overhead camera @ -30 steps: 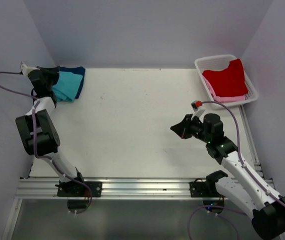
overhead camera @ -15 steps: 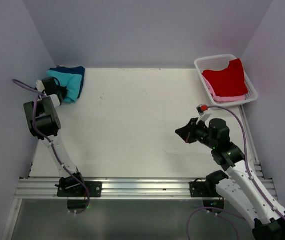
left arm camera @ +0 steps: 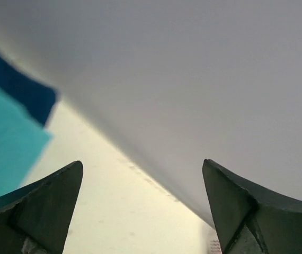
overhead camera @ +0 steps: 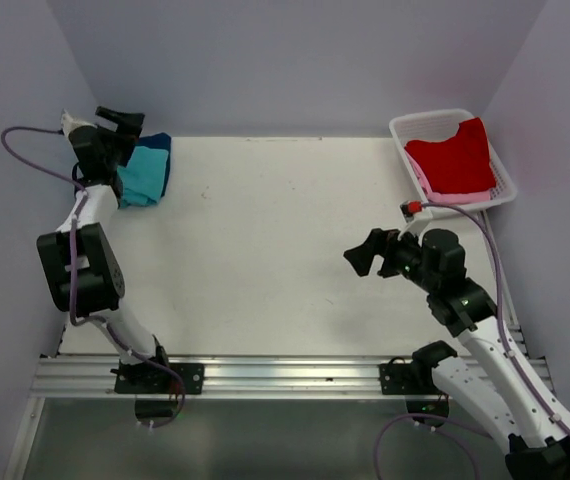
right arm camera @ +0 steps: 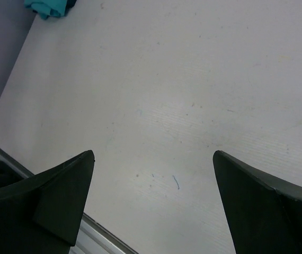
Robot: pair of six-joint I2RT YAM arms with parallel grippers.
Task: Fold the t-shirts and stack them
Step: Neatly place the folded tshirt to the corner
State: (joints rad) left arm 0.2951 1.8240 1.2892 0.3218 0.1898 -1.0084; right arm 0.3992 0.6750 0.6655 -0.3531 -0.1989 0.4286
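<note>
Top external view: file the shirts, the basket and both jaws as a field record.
stack: turquoise shirt folded on navy shirt, far-left corner of table
basket: white, far-right corner, holds red shirt over pink shirt
left jaws: open, empty, beside the stack
right jaws: open, empty, over bare table on the right side

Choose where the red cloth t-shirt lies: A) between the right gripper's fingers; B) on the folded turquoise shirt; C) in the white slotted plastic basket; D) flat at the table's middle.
C: the red cloth t-shirt lies in the white slotted plastic basket at far right, on top of pink cloth.
</note>
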